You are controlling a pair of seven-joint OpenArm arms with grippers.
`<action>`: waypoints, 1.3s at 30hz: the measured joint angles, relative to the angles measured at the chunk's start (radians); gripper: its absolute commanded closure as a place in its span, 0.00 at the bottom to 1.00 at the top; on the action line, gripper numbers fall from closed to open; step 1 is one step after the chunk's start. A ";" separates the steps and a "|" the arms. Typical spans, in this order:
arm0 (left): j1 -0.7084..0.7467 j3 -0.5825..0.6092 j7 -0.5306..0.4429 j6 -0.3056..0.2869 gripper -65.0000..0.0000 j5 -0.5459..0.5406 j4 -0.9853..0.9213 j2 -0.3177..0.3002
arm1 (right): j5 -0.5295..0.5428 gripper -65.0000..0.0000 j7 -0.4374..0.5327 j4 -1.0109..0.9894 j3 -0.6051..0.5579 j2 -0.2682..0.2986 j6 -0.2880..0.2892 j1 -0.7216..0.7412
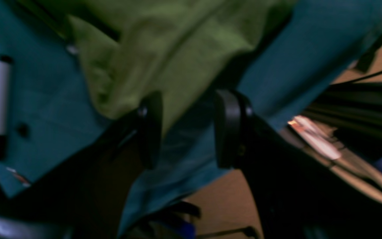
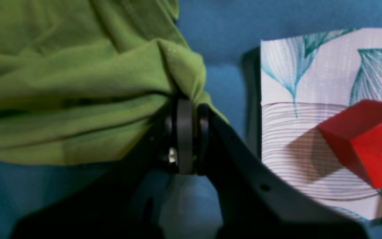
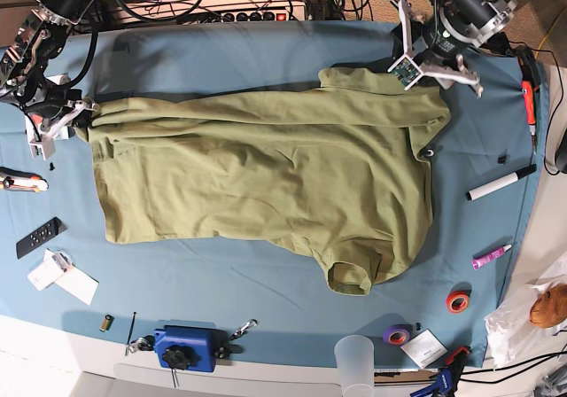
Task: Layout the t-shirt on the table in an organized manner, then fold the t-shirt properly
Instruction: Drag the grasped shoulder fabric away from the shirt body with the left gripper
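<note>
Across the blue surface (image 3: pixel 266 282), shirt (image 3: pixel 266 167) spread flat, wrinkled. At its hem corner, right pincer (image 2: pixel 188 109) clamped on a fold of shirt. Farther back, left pincer (image 1: pixel 187 129) agape over the sleeve, gripping nothing.

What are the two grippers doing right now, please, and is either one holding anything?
Left gripper: open, holding nothing, just over the t-shirt edge.
Right gripper: shut on the t-shirt, pinching a fold at its corner.
</note>
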 measured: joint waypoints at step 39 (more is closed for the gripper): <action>-0.098 0.386 0.012 0.175 0.65 0.306 -0.021 -0.172 | 0.005 1.00 0.004 0.000 0.000 0.000 0.000 0.000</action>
